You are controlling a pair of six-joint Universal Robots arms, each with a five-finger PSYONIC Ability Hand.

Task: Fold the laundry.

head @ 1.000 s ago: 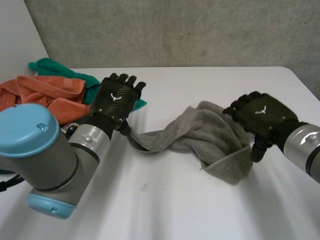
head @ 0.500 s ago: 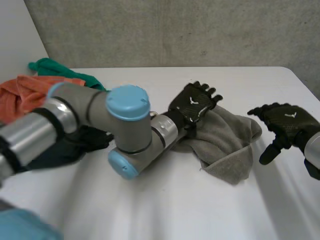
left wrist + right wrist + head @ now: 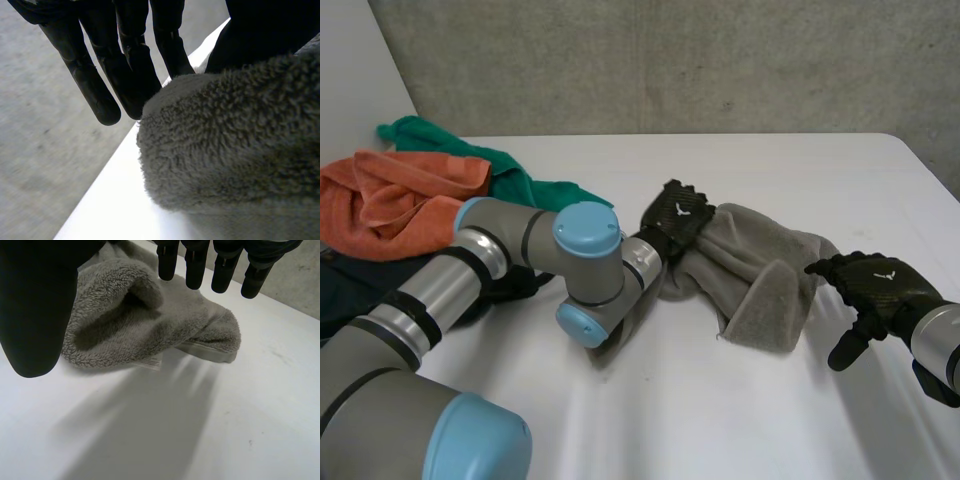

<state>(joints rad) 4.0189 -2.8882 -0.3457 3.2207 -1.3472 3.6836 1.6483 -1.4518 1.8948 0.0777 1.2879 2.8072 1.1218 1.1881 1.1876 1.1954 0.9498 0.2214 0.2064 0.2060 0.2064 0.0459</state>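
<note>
Head view: 1 grey towel crumpled at middle of white table. L hand grips towel's left end. R hand near its right end, not touching.

Left wrist view adds: L fingers straight and spread, towel bunched by palm, gripped between thumb and fingers.

Right wrist view adds: R fingers straight, apart, holding nothing, towel near fingertips.

Count: 2 hands, 1 grey towel, 3 other cloths piled at table's left: orange towel, green cloth, dark cloth.

I faced a white table; a grey concrete wall stood behind its far edge.
</note>
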